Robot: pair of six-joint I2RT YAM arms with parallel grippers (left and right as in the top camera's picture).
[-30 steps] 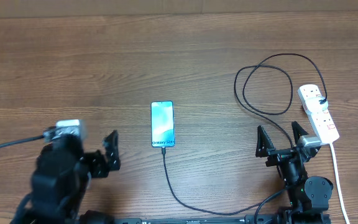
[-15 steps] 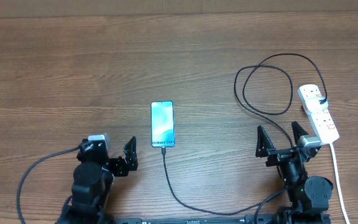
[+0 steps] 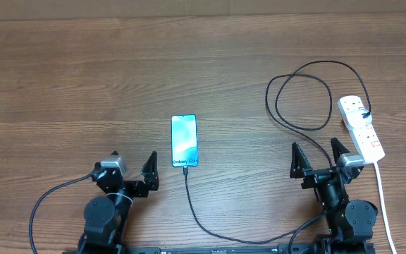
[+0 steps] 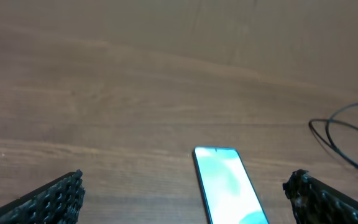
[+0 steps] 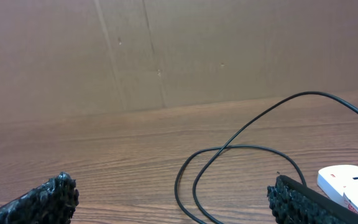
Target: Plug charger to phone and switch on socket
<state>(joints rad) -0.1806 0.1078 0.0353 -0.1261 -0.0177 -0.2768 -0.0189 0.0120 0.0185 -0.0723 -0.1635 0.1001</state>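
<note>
Phone is laid flat with its screen lit at the middle of the table, between the two arms. A charger is run from its near end and looped across to the socket at the right. The tip seems to be seated in the phone, though this cannot be confirmed from overhead. The left gripper and the right gripper are held wide apart, and nothing is held in either. The charger is passed close by the right gripper, so it could be snagged and its tip pulled out when the switch is reached for. The socket could also be pushed aside.
</note>
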